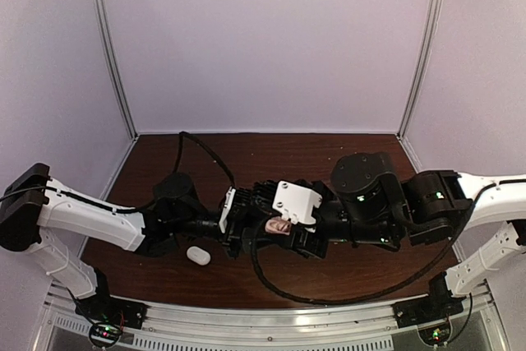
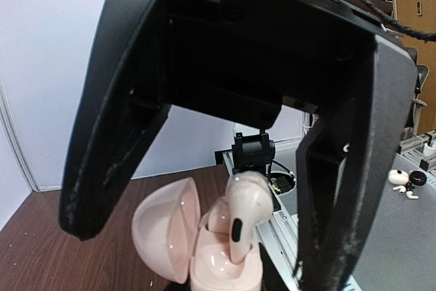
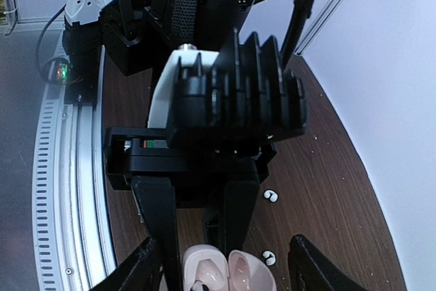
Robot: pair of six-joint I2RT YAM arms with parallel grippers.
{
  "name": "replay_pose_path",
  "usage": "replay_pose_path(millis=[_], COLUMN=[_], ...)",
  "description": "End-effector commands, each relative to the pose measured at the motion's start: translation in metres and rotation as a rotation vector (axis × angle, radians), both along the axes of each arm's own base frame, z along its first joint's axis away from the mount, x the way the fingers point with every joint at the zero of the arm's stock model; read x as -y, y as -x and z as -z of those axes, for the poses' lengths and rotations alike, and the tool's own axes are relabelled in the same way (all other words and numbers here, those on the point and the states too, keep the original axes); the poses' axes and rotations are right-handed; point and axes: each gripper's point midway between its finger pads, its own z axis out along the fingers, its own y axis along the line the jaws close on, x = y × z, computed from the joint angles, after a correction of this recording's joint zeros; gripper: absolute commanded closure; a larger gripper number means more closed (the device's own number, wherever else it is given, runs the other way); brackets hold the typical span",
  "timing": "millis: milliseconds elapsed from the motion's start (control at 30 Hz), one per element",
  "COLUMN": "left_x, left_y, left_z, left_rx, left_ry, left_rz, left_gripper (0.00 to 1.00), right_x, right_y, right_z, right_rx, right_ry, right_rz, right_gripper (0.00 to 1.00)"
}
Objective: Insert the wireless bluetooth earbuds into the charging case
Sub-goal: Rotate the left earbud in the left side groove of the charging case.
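Left wrist view. The right tool enters from above, its two black fingers spread wide, one on either side of the charging case, with neither visibly touching it. The case sits low in the frame, its lid swung back to the left. One earbud stands upright in the case, stem down in a socket, rounded head clear above the rim. Behind: brown desk, white wall, black mount. Far right: small white pieces on a grey surface, too small to identify.
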Motion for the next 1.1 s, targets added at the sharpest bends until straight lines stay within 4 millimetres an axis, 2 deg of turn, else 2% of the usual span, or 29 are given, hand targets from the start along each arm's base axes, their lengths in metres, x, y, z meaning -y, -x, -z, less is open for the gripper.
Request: replay_pose_path(millis=[0,233,300,367,467,600,700,867,1067], left_x=[-0.002,-0.007,-0.007,-0.007,-0.007,-0.008,-0.008,-0.009,-0.009], left_y=[0.001,0.003,0.004,0.006,0.008,0.01,0.012,0.013,0.014], left_z=[-0.013,0.0,0.001,0.001,-0.001,-0.003,-0.004,-0.005,-0.008], left_rx=[-0.006,-0.014,-0.015,-0.015,-0.012,-0.009,-0.006,-0.011,-0.022], left_ry=[0.042,-0.017,-0.021,-0.021,-0.014,-0.011,-0.008,-0.004,0.009], left_rz=[0.048,0.093,0.105,0.119,0.133,0.145,0.153,0.166,0.17], left_gripper=[1.0,1.0,1.0,1.0,1.0,1.0,1.0,1.0,1.0], right_x=[0.002,0.018,0.021,0.023,0.026,0.028,0.029,0.03,0.026], right_y=[0.018,0.037,0.04,0.041,0.041,0.046,0.045,0.034,0.024], right_z=[-0.026,-0.035,-0.035,-0.031,-0.027,-0.022,-0.016,-0.004,0.0], right_rx=[-0.037,-0.092,-0.107,-0.116,-0.122,-0.136,-0.131,-0.101,-0.067], right_ry=[-0.068,-0.031,-0.019,0.0,0.025,0.053,0.076,0.115,0.122], right_rz=[-0.104,-0.192,-0.203,-0.202,-0.2,-0.225,-0.222,-0.172,-0.121], right_gripper=[0.34,0.36,0.39,0.43,0.57,0.7,0.77,0.81,0.87])
